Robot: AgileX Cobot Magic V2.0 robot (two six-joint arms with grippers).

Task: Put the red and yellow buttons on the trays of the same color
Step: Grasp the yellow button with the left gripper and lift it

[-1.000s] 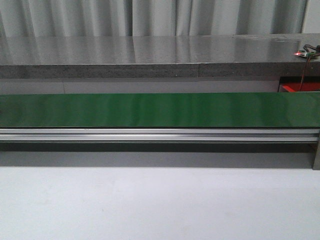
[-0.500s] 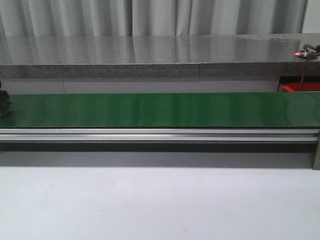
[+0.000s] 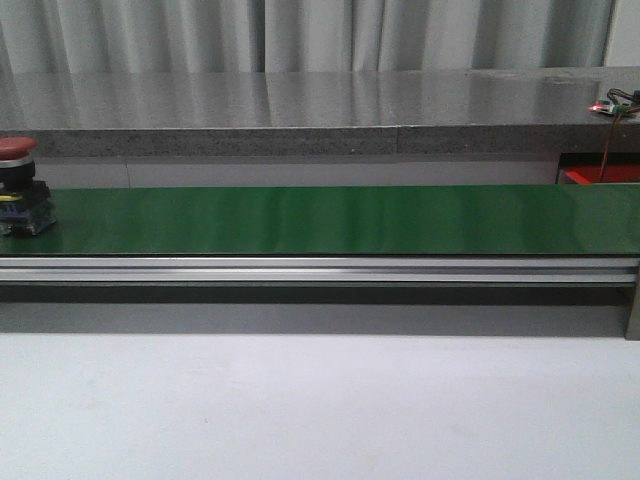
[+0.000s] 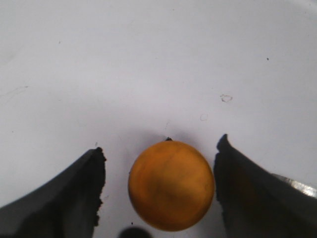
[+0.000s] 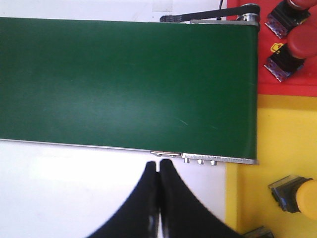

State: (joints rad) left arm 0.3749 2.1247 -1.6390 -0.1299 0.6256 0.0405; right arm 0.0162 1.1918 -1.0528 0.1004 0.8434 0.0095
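Conveyor: long dark-green belt (image 3: 330, 220) on a silver aluminium frame (image 3: 320, 270), running across the white worktop (image 3: 320, 400) in the front view, with a grey stone ledge (image 3: 300, 110) and pale curtains behind.

Red mushroom-head push button (image 3: 20, 198) with a black and yellow base: stands upright on the belt at its far left end, partly cut by the picture edge.

Left end effector (image 4: 161, 191): seen in the left wrist view only, two dark fingers (image 4: 64, 198) spread wide, hanging over the white worktop. Between them, touching neither, lies the rounded orange-yellow cap of a yellow push button (image 4: 171, 184).

Right end effector (image 5: 158, 198): black fingers pressed together with nothing between them, above the worktop just beside the belt's silver edge near its end roller.

Flat red tray (image 5: 292, 74): beyond the belt's end; holds two red-capped buttons (image 5: 292, 52) lying on their sides, purple-patterned undersides showing.

Flat yellow tray (image 5: 277, 148): adjoining the red tray; holds one yellow-capped button (image 5: 297, 197) on its side, and a second grey base is partly visible at the picture edge.
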